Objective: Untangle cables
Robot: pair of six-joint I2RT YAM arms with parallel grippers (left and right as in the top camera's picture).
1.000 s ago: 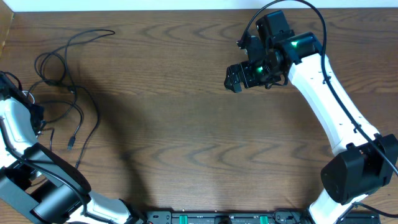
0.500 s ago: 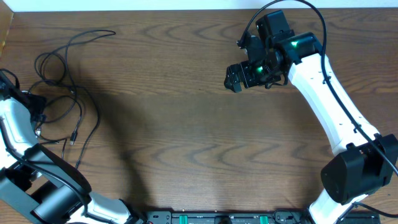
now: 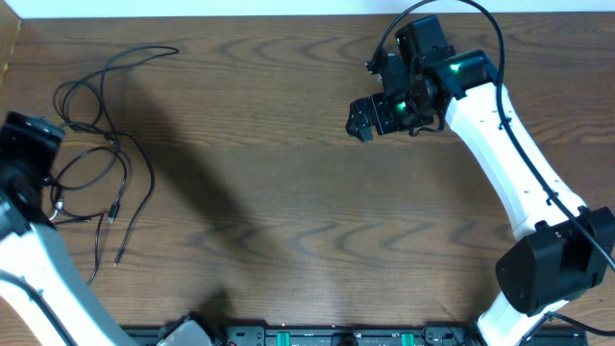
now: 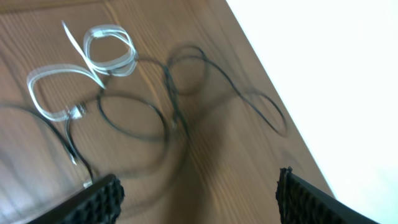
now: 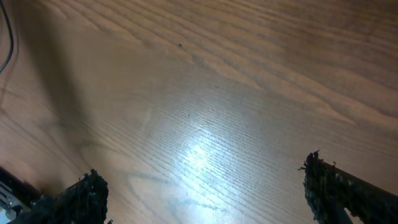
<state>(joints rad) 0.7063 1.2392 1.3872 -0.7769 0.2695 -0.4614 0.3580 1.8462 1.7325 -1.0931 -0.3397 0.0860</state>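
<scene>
Black cables [image 3: 106, 154] lie in loose loops by the left edge of the tabletop [image 3: 307, 211], toward the far-left corner, still crossing over each other. 1 second ago my left gripper [image 4: 199, 196] sat low at that edge with its jaws pinched in. Now it has let go, jaws spread wide with nothing between them, and it hovers above the bundle. From the left wrist I see the white cable [image 4: 99, 53] in 2 flat loops, touching a black strand. I judge that 1 pull is finished: a strand trails further toward the near edge, yet the tangle remains. My right gripper [image 5: 208, 196] hangs over bare wood toward the far edge, well apart from the cables, jaws wide, holding nothing
</scene>
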